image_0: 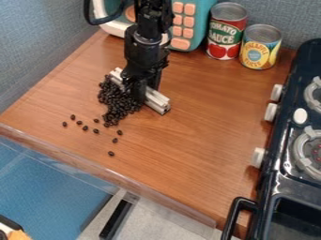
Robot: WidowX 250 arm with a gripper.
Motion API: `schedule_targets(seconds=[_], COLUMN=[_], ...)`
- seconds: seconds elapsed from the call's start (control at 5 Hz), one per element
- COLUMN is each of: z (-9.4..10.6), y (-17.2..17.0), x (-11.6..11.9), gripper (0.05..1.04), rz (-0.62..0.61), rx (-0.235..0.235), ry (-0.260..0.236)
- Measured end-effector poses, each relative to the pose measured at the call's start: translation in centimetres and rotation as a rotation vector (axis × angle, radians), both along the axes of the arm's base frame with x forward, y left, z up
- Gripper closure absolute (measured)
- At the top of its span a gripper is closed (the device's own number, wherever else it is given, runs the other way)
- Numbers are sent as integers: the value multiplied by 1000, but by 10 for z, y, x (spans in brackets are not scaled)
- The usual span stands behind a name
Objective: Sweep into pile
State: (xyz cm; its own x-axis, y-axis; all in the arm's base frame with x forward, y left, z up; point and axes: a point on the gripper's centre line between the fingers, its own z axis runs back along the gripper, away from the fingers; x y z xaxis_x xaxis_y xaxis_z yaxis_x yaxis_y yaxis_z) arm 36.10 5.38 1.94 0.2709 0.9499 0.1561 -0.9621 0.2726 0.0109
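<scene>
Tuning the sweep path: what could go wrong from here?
The small dark brown beans are heaped right against the pale grooved metal bar, so a fast push might scatter them. Several loose ones lie between the heap and the counter's clear plastic edge strip; a sweep that way could carry them toward the edge.

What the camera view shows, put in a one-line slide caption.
Black gripper holding a pale bar beside piled dark beans, with strays scattered on the wooden counter.

Tool point(139, 92) at the bean pile point(117, 102)
It grips a pale grooved bar point(158, 102) (stray beans point(85, 128) lie apart).
</scene>
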Motion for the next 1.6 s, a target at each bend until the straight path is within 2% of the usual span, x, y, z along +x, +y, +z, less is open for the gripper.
schedule_targets(seconds=[0.4,0.6,0.8,1.0,1.2,1.4,1.6], z=[-1,0,1,13,21,29,-4], y=[1,0,-7,-25,-32,-32,-37], x=[-16,-16,-2,23,34,43,46], gripper=[711,711,711,711,711,650,347], rz=[8,-15,-121,-214,-238,-271,-396], rx=[11,12,-2,-26,-63,-51,88], ry=[9,1,-69,-165,-209,-179,56])
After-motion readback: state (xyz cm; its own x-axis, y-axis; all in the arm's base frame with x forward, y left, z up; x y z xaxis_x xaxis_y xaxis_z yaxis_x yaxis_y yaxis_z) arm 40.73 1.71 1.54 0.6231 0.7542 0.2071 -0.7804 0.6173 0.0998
